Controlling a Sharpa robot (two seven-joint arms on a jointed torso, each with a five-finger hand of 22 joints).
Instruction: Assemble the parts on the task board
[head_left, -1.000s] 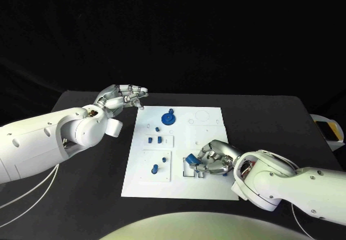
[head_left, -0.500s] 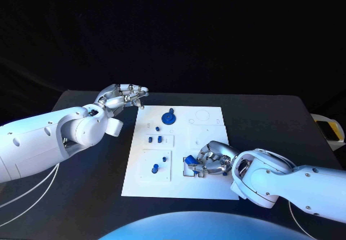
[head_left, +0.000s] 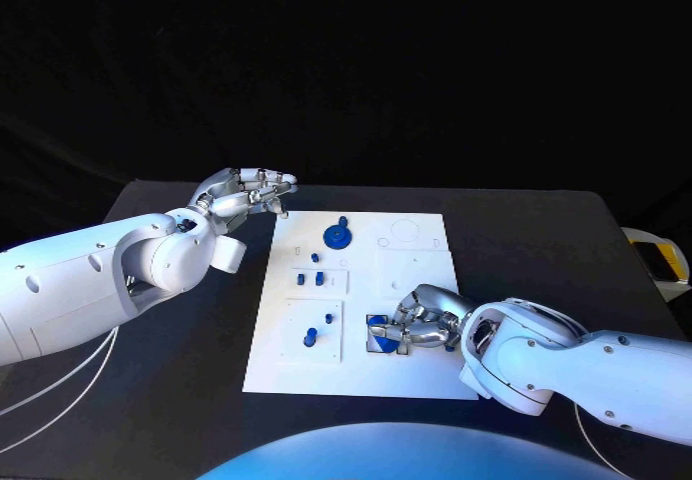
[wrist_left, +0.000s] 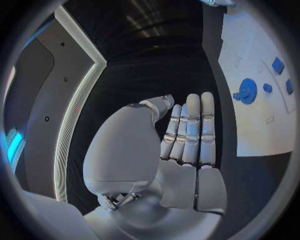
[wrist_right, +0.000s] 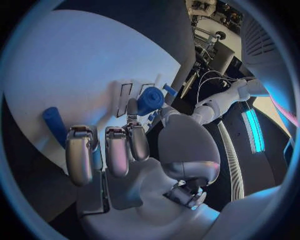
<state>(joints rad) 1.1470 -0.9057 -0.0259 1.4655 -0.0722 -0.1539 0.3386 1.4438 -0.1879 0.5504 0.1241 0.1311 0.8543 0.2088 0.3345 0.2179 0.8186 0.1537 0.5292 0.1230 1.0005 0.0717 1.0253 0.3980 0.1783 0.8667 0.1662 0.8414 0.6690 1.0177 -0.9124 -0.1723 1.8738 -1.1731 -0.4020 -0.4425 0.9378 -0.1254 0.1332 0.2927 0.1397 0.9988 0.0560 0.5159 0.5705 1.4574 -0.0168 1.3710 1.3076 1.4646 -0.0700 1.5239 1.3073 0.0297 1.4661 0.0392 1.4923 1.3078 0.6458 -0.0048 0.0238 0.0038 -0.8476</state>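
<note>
My right hand (head_left: 423, 322) pinches a blue part (head_left: 379, 335) over the task board (head_left: 418, 265), near its front right. My left hand (head_left: 245, 193) hovers off the board's far left corner, fingers curled, holding nothing.

One table (head_left: 548, 230) and one white board (head_left: 289, 375) on it

At least eight blue parts can be counted on the board:
- one gear (head_left: 336, 236) at the far end
- one small peg (head_left: 316, 258) just nearer than the gear
- two small blocks (head_left: 302, 280) side by side on the middle left panel
- two pieces (head_left: 310, 338) on the near left panel
- one part (head_left: 379, 335) at the right hand's fingers
- one more part by the same hand, near the board's right edge

Two white arms, a left arm (head_left: 87, 290) and a right arm (head_left: 606, 370)

Two silver hands, a left hand (head_left: 248, 193) and a right hand (head_left: 427, 318)

One yellow-edged thing (head_left: 656, 258) at the table's right edge
</note>
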